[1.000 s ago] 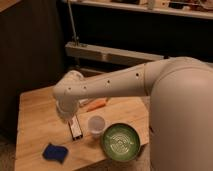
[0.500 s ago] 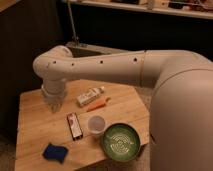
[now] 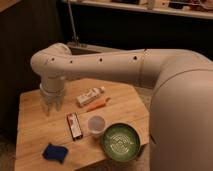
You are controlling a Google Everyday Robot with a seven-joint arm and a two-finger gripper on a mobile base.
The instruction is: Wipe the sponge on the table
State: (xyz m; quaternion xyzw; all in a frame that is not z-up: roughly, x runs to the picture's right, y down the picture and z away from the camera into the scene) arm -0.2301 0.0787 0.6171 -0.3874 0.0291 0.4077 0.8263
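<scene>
Sponge (image 3: 54, 152) near front edge of table (image 3: 30, 131), end effector (image 3: 52, 106) well away above, fingers apart, empty; lettering on small box (image 3: 74, 126) unreadable.

The gripper (image 3: 52, 106) hangs above the left side of the table (image 3: 35, 135), well apart from the sponge (image 3: 54, 152) at lower left.

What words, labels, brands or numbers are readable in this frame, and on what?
Nothing can be read as text here.
On the box: printing, too blurred to read.
On the packet: markings, too blurred to read.
On the sponge, cup, bowl, table: no lettering seen.
On the gripper, above the table's left side: no markings seen.
</scene>
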